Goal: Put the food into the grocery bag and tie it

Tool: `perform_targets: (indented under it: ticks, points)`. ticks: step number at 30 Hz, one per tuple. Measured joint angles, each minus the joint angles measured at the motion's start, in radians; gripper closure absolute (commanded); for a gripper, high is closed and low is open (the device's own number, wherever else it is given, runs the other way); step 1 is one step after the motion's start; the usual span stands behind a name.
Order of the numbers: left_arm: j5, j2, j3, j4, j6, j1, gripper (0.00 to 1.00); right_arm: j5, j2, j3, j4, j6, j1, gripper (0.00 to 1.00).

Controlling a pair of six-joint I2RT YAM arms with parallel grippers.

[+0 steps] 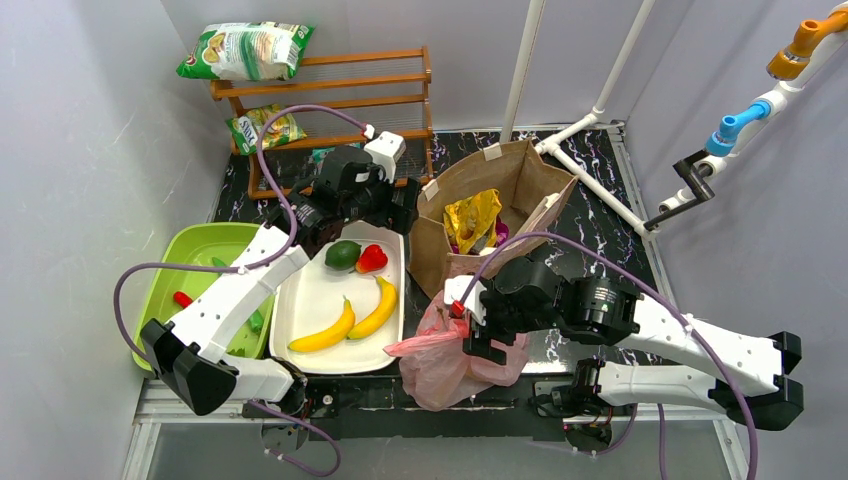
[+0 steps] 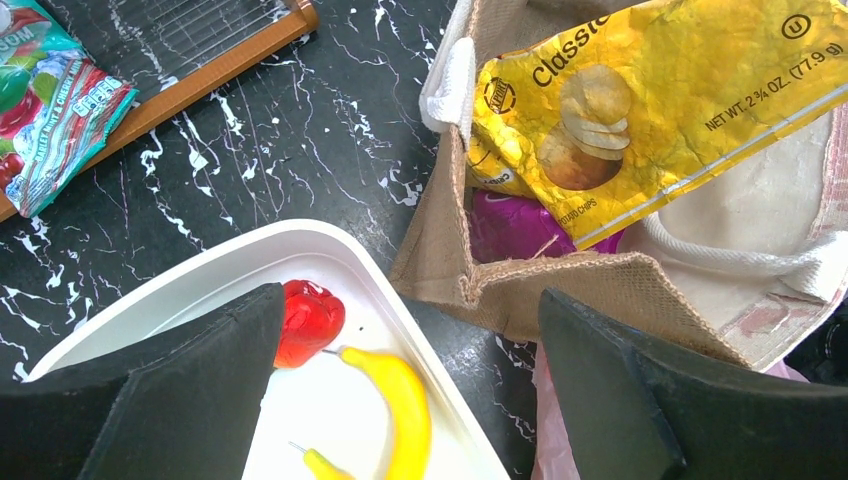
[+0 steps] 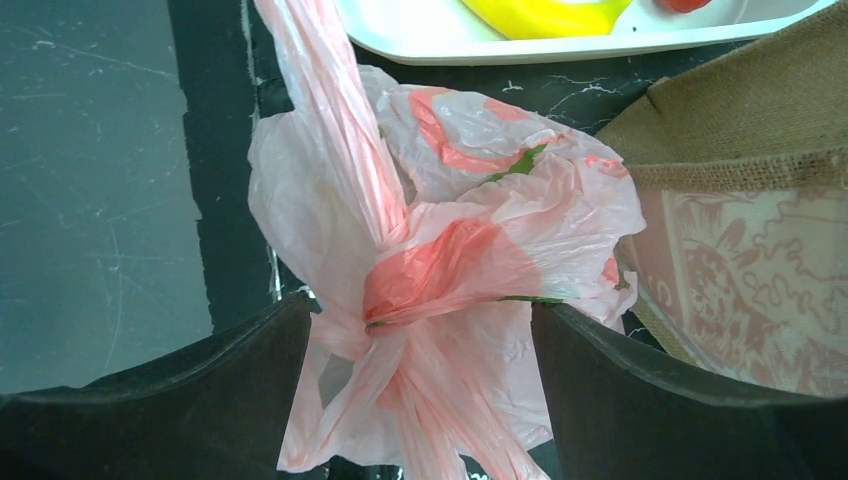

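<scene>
Pink grocery bag bunches between wide-spread jaws of the right tool; left tool gapes, empty.

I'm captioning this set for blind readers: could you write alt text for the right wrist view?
A pink grocery bag, its handles gathered into a twist, lies on the black table between the fingers of the open right gripper. Past it is the edge of a white tray holding a yellow banana, and a brown bag sits at the right.

Brown burlap bag (yellow chip packet inside) beside white tray
</scene>
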Motion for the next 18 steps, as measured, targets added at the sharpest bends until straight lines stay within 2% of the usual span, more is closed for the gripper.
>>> perform_targets:
  ticks: [8,12,13,15,18]
  points:
    - [-0.001,-0.019,-0.014,0.0,-0.003,0.0,0.02,0.02,0.006,-0.091,0.055,-0.002,0.0,0.13]
    - [-0.001,-0.028,-0.021,0.001,-0.003,0.0,0.02,0.042,0.006,-0.157,0.06,0.002,0.0,0.21]
    - [-0.001,-0.029,-0.023,0.0,-0.003,0.0,0.02,0.052,0.007,-0.163,0.06,0.001,0.0,0.25]
    - [-0.001,-0.031,-0.025,0.0,-0.004,0.0,0.02,0.071,0.009,-0.163,0.068,0.002,0.0,0.39]
    - [-0.001,-0.031,-0.026,0.001,-0.006,0.0,0.02,0.09,0.013,-0.163,0.084,0.002,0.0,0.8]
